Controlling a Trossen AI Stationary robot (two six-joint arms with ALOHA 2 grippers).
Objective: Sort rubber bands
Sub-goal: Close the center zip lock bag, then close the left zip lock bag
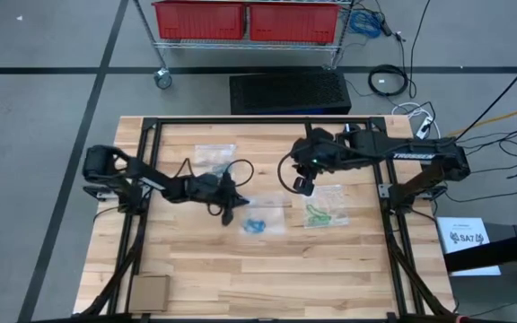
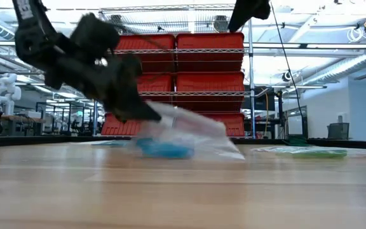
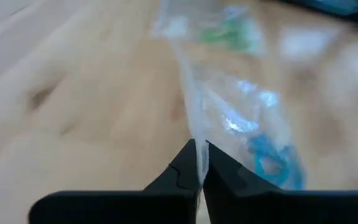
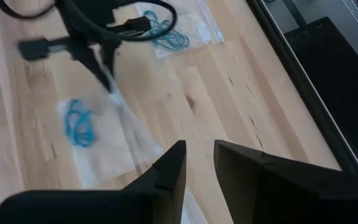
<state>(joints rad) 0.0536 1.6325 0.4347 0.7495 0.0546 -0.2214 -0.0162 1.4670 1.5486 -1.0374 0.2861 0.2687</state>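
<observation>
Now left gripper point(image 3: 199, 163) pinches bag edge point(image 3: 194, 124); blue bands point(image 3: 272, 158) inside.

Rubber bands lie bagged on the wood — blue ones point(image 1: 256, 224) mid-table, green ones point(image 1: 319, 213) just beside.

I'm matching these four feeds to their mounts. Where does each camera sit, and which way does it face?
High: overhead, straight down; both arms, table.
Low: table height, across toward red bins; left gripper lifting the bag.
Left wrist: past its shut fingers pinching that bag.
Right wrist: past its parted fingers, down at the table.
Shared: bag with blue rubber bands in all four.
</observation>
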